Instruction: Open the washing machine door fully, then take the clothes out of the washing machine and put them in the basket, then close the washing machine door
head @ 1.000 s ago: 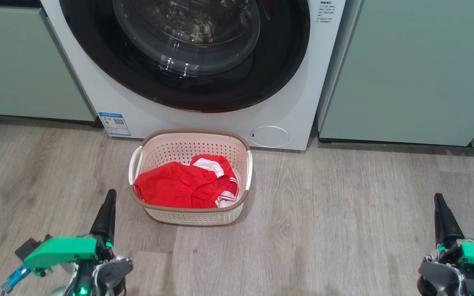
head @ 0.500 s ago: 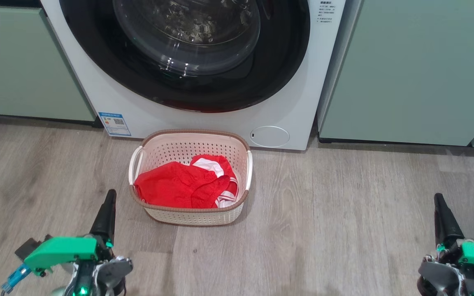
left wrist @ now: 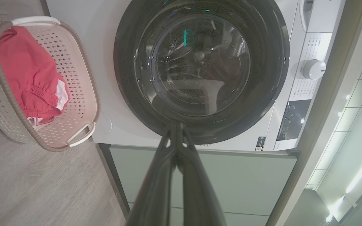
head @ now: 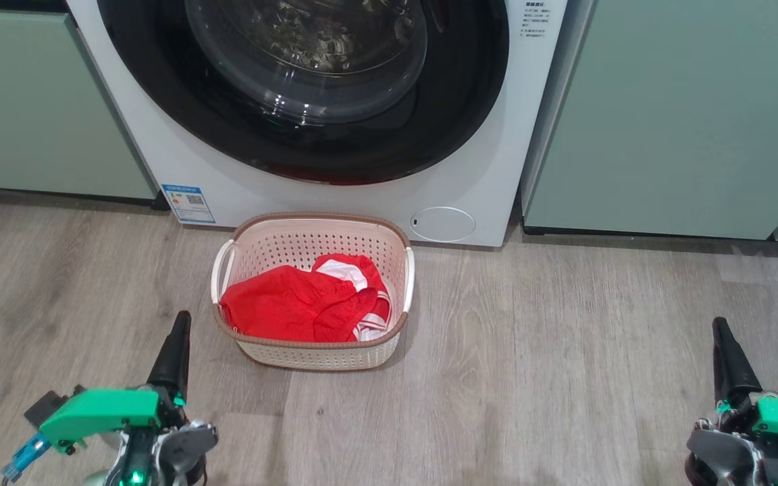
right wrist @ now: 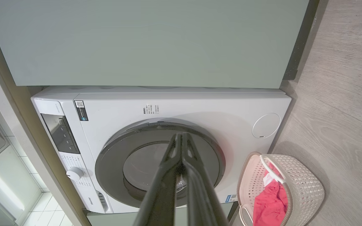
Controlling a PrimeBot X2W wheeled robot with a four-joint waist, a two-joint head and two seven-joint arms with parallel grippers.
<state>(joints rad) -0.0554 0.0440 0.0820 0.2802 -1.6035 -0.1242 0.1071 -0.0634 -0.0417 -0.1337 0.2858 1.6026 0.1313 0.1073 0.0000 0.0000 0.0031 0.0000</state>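
Note:
The white washing machine (head: 477, 175) stands at the back with its black-rimmed glass door (head: 308, 81) flat against its front. Before it on the floor sits the cream basket (head: 315, 354), and the red clothes (head: 294, 304) with white stripes lie inside. My left gripper (head: 178, 324) hangs shut and empty at the lower left, just left of the basket. My right gripper (head: 720, 327) is shut and empty at the lower right, well away from the basket. In the wrist views both pairs of fingers (left wrist: 176, 131) (right wrist: 181, 138) are pressed together, facing the door (left wrist: 200, 66) (right wrist: 159, 166).
Pale green cabinets (head: 672, 115) flank the machine on both sides. A round service flap (head: 442, 224) and a blue sticker (head: 188, 202) sit low on the machine's front. Grey wood-look floor (head: 551, 351) spreads around the basket.

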